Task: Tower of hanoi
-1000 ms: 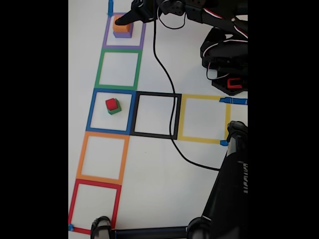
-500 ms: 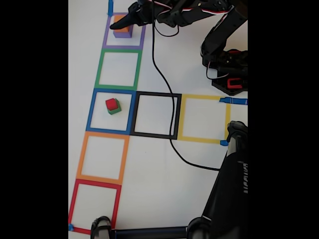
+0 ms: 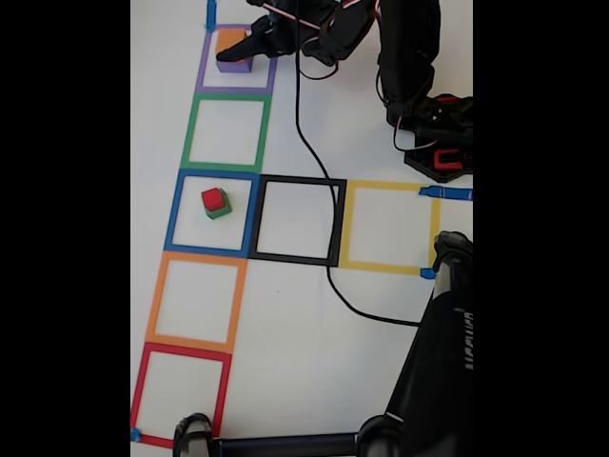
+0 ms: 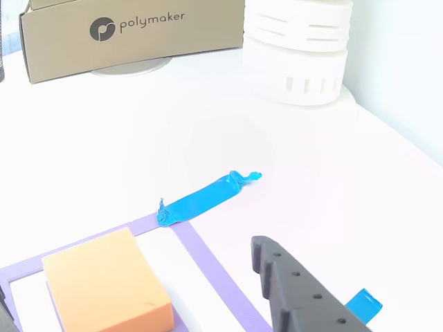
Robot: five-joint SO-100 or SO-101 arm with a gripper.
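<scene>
Fixed view: red cube (image 3: 212,198) is stacked on green cube (image 3: 220,208) in the blue square; orange cube (image 3: 229,42) on purple cube (image 3: 232,65). Other view adds a polymaker box (image 4: 131,31). Fingers (image 3: 238,48) are spread wide around the orange cube (image 4: 107,287), arm reached low.

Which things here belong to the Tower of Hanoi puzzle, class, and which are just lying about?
Belong to the puzzle:
orange cube on the purple cube
red cube on the green cube

Lying about:
cardboard box
white cylinder
blue tape strip
black cable
</scene>
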